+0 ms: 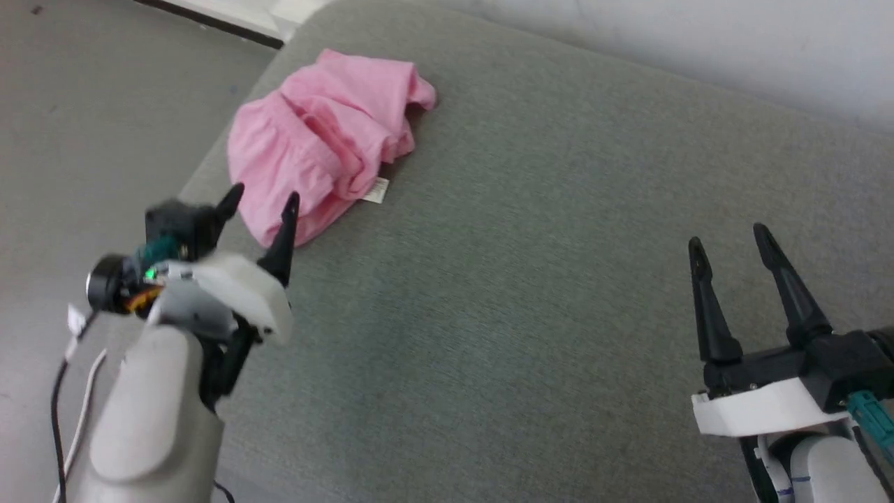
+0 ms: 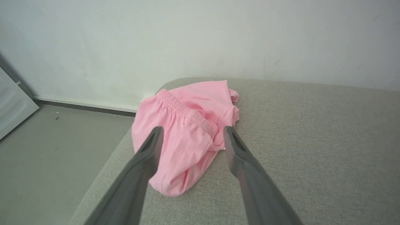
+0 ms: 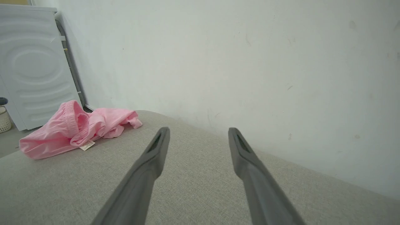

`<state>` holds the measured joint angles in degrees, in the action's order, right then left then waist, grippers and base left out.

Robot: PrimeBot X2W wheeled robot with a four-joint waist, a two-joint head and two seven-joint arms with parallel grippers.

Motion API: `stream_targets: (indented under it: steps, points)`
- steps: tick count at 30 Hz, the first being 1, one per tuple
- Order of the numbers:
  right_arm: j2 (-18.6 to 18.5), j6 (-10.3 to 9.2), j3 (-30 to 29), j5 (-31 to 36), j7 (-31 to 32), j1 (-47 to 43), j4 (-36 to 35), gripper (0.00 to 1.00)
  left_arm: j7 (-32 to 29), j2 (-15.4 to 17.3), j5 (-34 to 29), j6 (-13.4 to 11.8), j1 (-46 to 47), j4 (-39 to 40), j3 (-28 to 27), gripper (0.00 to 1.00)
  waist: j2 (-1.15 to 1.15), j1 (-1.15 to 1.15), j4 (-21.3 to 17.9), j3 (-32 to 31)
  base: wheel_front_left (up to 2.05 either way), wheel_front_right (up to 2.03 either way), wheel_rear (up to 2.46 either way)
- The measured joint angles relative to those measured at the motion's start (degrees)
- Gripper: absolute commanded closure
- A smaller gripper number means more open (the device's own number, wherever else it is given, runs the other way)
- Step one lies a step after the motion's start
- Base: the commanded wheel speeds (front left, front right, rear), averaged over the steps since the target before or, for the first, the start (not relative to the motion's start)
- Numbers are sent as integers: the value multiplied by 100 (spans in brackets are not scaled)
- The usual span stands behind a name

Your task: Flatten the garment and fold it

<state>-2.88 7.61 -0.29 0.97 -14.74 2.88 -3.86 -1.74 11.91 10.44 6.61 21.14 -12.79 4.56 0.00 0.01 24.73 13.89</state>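
1. Garment position. The garment (image 1: 328, 140) lies bunched at the far left corner of the grey padded surface (image 1: 545, 293), close to its rounded edge. The floor (image 1: 84, 105) lies beyond that edge. The gathered waistband (image 2: 187, 114) runs diagonally across the top of the heap. The fabric is folded over itself, so the legs are partly hidden under upper layers. A white care label (image 1: 376, 190) sticks out on the side facing my right arm and rests on the padding.

2. Left gripper (image 1: 265, 192). My jaws stand spread wide and hold nothing. In the left wrist view the two fingers frame the near end of the garment. I cannot tell from the head view whether the tips touch the fabric.

3. Right gripper (image 1: 727, 235). My jaws stand spread wide and hold nothing. It hovers over the padding, well apart from the garment.

4. Surroundings. A pale wall (image 1: 698, 42) runs behind the padded surface, with a dark baseboard (image 2: 84, 107) at floor level. A white ribbed panel (image 3: 31, 68) leans near the garment's corner, with a small basket (image 3: 3, 120) beside it. Cables (image 1: 70, 391) hang from my left forearm.
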Motion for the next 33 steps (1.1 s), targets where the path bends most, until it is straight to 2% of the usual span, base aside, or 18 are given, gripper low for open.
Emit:
stream_targets:
  steps: [4, 7, 8, 11, 18, 19, 20, 21, 26, 33]
  points:
    - [-7, 0, -2, 110, 0, 189, -124, 0, -947, 392, 387, 48, 838, -570, 182, 0, 0, 0, -232, 317, 0, 0, 0]
    - [-7, 0, 42, 109, 0, 367, -201, 0, -1716, 809, 578, 51, 1433, -1062, 359, 0, 0, 0, -445, 519, 0, 0, 0]
    - [-3, 0, 56, 107, 0, 439, -258, 0, -2205, 1048, 764, 51, 1738, -1351, 490, 0, 0, 0, -591, 644, 0, 0, 0]
    - [-4, 0, 73, 104, 0, 510, -283, 0, -2862, 1315, 1166, 51, 2053, -1753, 634, 0, 0, 0, -812, 830, 0, 0, 0]
    - [-2, 0, 34, 67, 0, 587, -303, 0, -3698, 1701, 1797, 66, 2230, -2450, 735, 0, 0, 0, -1284, 1196, 0, 0, 0]
    - [-2, 0, 27, 47, 0, 597, -302, 0, -3768, 1752, 1876, 66, 2241, -2494, 721, 31, 0, -1, -1347, 1229, 0, 0, 0]
    - [-2, 0, 22, 37, 0, 602, -297, 0, -3810, 1819, 1953, 71, 2253, -2518, 697, 72, 0, -1, -1407, 1259, 0, 0, 0]
    - [-3, 0, 13, 19, 0, 602, -289, 0, -3809, 1855, 2042, 85, 2265, -2550, 659, 100, 0, -1, -1462, 1281, 0, 0, 0]
    - [-4, 0, -37, -112, 0, 597, -158, 0, -3494, 1929, 2159, 88, 2267, -2693, 584, 100, 0, -1, -1629, 1227, 0, 0, 0]
    - [-5, 0, -81, -320, 0, 489, -12, 0, -2282, 2115, 2129, 88, 2196, -2618, 446, 100, 0, 0, -1679, 776, 0, 0, 0]
